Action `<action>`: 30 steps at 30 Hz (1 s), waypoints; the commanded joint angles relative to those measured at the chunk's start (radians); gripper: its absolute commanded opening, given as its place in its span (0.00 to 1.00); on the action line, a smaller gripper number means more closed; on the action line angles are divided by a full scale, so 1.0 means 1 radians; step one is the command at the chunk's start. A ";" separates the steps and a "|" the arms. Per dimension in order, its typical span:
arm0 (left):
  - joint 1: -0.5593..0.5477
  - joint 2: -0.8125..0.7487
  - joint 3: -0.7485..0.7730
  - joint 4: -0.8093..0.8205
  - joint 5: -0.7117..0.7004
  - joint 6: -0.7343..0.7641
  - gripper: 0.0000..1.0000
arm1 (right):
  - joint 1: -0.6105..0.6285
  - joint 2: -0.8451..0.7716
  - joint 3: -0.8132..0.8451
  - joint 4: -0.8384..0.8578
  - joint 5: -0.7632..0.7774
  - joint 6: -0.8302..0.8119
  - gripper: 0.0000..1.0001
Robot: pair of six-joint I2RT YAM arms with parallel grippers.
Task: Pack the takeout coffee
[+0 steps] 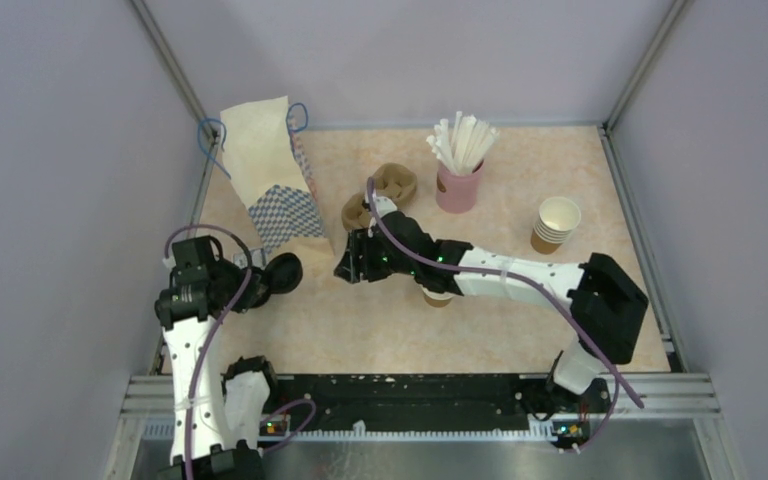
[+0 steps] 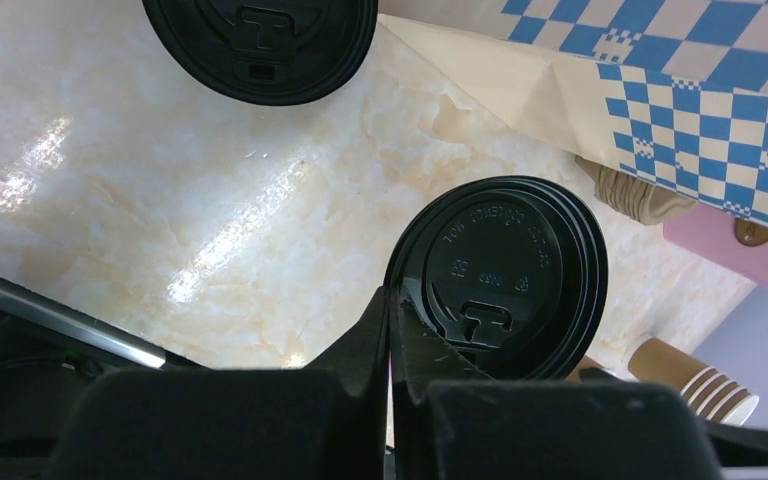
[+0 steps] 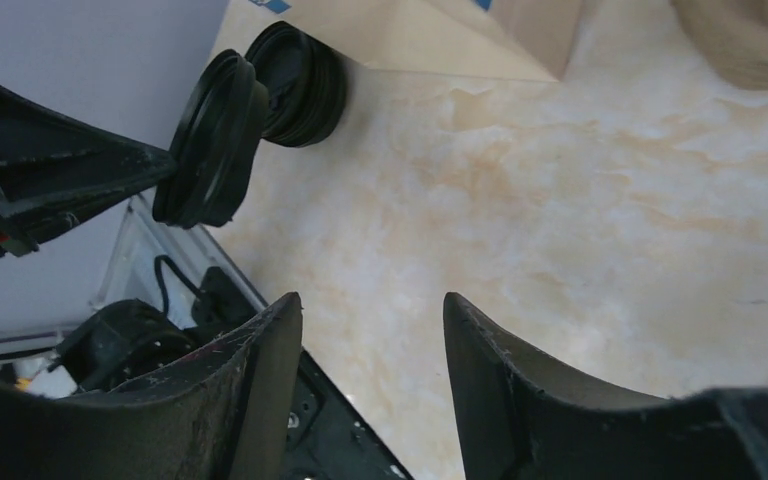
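Two black lids show in the left wrist view: the lid (image 2: 500, 262) is pinched by its rim between the closed fingers of the left gripper (image 2: 390, 312), and a spare lid (image 2: 260, 35) lies by the foot of the bag (image 2: 660, 90). The cup (image 1: 438, 296) stands on the table (image 1: 360, 335) to the right of that held lid and well apart from it. It appears upright, and the right forearm hides it so far that I cannot tell whether its mouth is bare. The right gripper (image 1: 346, 266) hangs between lid and cup with its jaws spread and nothing in them. The right arm is the nearer to the cup, though its fingers point away from it. As I judge it, capping turns on carrying the lid rightward, past that gripper, and levelling it over the cup. Only the top view shows more than a sliver of the cup. The right wrist view shows the lid tilted on edge.
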 commanded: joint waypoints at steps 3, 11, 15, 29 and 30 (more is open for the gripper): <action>-0.012 -0.033 -0.046 0.021 0.039 0.028 0.00 | 0.011 0.114 0.071 0.234 -0.148 0.196 0.53; -0.013 -0.075 -0.104 0.083 -0.092 0.033 0.00 | 0.011 0.259 0.146 0.299 -0.213 0.279 0.49; -0.013 -0.075 -0.129 0.102 -0.092 0.044 0.00 | 0.011 0.276 0.163 0.324 -0.211 0.310 0.48; -0.014 -0.079 -0.160 0.163 -0.025 0.075 0.00 | 0.012 0.404 0.343 0.119 -0.222 0.259 0.40; -0.014 -0.077 -0.161 0.164 -0.021 0.079 0.00 | 0.013 0.408 0.355 0.096 -0.217 0.249 0.40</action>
